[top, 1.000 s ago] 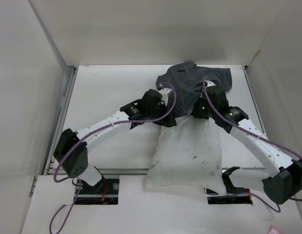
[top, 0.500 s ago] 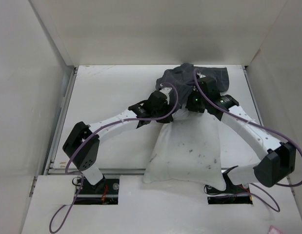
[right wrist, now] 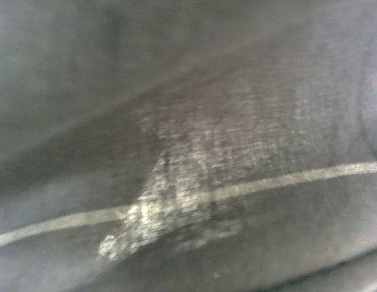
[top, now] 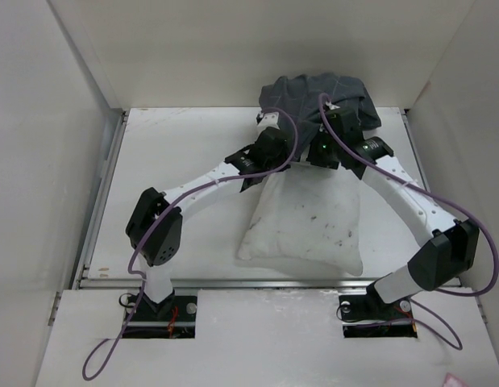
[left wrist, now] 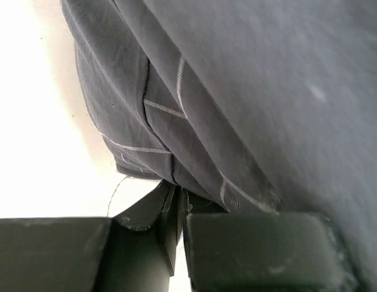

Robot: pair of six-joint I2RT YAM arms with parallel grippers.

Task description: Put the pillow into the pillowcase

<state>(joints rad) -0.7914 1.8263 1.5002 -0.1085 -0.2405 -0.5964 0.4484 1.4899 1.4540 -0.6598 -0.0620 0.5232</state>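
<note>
The white pillow (top: 305, 222) lies flat in the middle of the table, its far edge under both wrists. The dark grid-lined pillowcase (top: 312, 93) is bunched at the back, lifted against the rear wall. My left gripper (top: 268, 129) is at its left lower edge. In the left wrist view the left gripper (left wrist: 178, 196) is shut, pinching the hem of the pillowcase (left wrist: 237, 97). My right gripper (top: 339, 122) reaches into the cloth from the right, its tips hidden. The right wrist view shows only the pillowcase (right wrist: 194, 152) pressed close, blurred; its jaws appear spread wide, gripping nothing I can see.
White walls enclose the table on the left (top: 47, 161), back (top: 233, 48) and right (top: 467, 121). A raised rail (top: 112, 161) runs along the table's left side. Purple cables (top: 285, 153) loop over both arms.
Both arms have reached toward the back wall, lifting the pillowcase off the pillow's far end. The left gripper has shut on the hem. The pillow has shifted slightly back.
</note>
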